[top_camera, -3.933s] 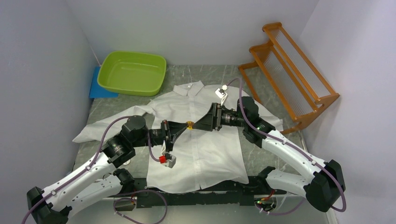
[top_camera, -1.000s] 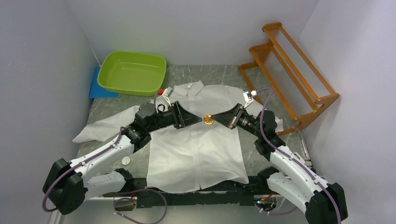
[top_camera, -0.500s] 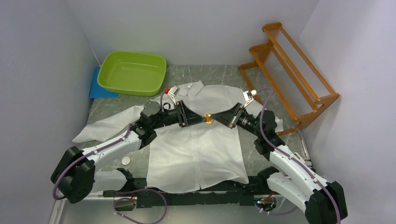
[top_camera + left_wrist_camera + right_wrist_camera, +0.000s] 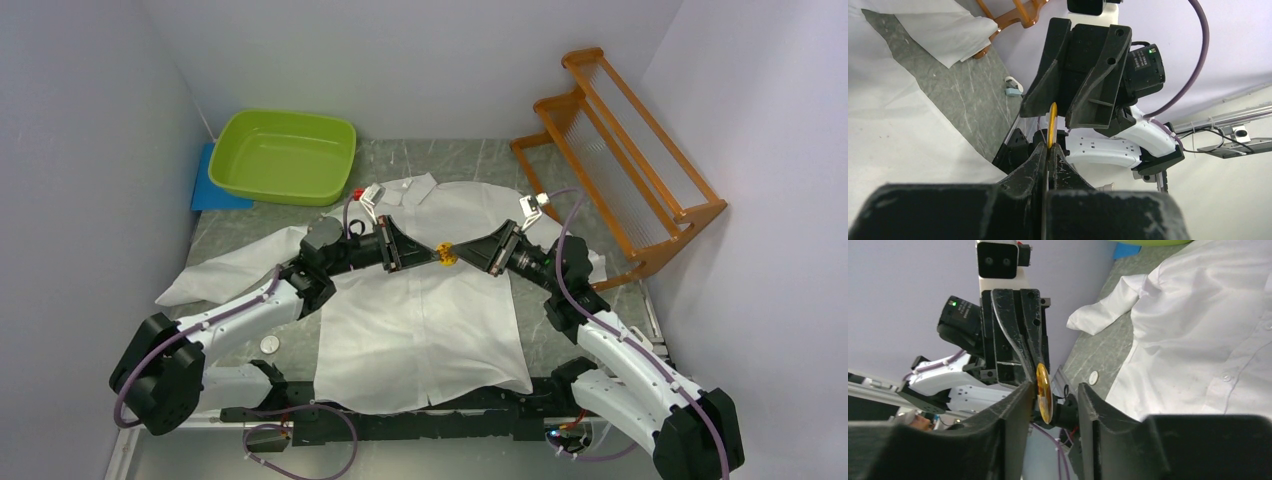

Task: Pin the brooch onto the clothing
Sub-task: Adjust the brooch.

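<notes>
The white shirt (image 4: 420,320) lies flat on the table, collar at the far side; it also shows in the right wrist view (image 4: 1198,330). The round golden brooch (image 4: 446,254) hangs in the air above the shirt's chest, between both grippers. My left gripper (image 4: 433,254) is shut on the brooch's edge; in the left wrist view the brooch (image 4: 1052,122) stands edge-on out of my left gripper (image 4: 1049,150). My right gripper (image 4: 461,255) is open around the brooch (image 4: 1043,394), which sits close to the left finger (image 4: 1018,405) of my right gripper (image 4: 1055,392).
A green basin (image 4: 285,155) on a blue mat stands at the back left. An orange wooden rack (image 4: 620,160) stands at the right. A small white disc (image 4: 268,343) lies on the table left of the shirt, and shows in the right wrist view (image 4: 1093,377).
The left gripper has come in from the left and closed on the brooch that the right gripper held. The brooch still shows its flat face in the top view. The right jaws now stand apart.
</notes>
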`<state>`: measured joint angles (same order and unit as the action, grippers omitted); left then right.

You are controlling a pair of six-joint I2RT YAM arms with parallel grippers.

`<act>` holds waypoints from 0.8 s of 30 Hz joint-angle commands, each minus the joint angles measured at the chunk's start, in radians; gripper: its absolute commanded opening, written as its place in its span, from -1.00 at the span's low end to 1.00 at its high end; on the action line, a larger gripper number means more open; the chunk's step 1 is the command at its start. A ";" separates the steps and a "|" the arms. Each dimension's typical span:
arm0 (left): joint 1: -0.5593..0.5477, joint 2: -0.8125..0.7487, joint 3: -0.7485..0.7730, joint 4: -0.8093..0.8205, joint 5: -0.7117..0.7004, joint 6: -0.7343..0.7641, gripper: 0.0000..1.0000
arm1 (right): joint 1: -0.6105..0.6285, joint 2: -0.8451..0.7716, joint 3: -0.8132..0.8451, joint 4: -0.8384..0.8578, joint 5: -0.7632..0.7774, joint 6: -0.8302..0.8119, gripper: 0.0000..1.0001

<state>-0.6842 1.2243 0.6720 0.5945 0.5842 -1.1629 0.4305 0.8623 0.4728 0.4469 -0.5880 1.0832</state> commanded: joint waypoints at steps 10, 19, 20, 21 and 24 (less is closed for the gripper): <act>-0.003 -0.034 0.017 0.029 0.018 0.030 -0.95 | -0.002 0.003 -0.002 0.026 -0.040 -0.007 -0.33; -0.002 -0.040 0.012 -0.005 0.011 0.051 -0.95 | -0.003 0.003 0.012 0.029 -0.113 -0.015 -0.99; -0.003 -0.041 0.010 -0.004 0.008 0.052 -0.95 | -0.001 0.004 0.014 0.030 -0.118 -0.017 -1.00; -0.002 -0.041 0.009 -0.005 0.005 0.053 -0.87 | -0.002 0.004 0.016 0.029 -0.122 -0.020 -1.00; -0.002 -0.062 0.008 -0.055 -0.017 0.076 0.03 | -0.003 -0.006 0.019 0.000 -0.106 -0.042 -1.00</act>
<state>-0.6838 1.2144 0.6716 0.5484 0.5831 -1.1236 0.4267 0.8650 0.4610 0.4465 -0.6735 1.0786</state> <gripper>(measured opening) 0.320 0.021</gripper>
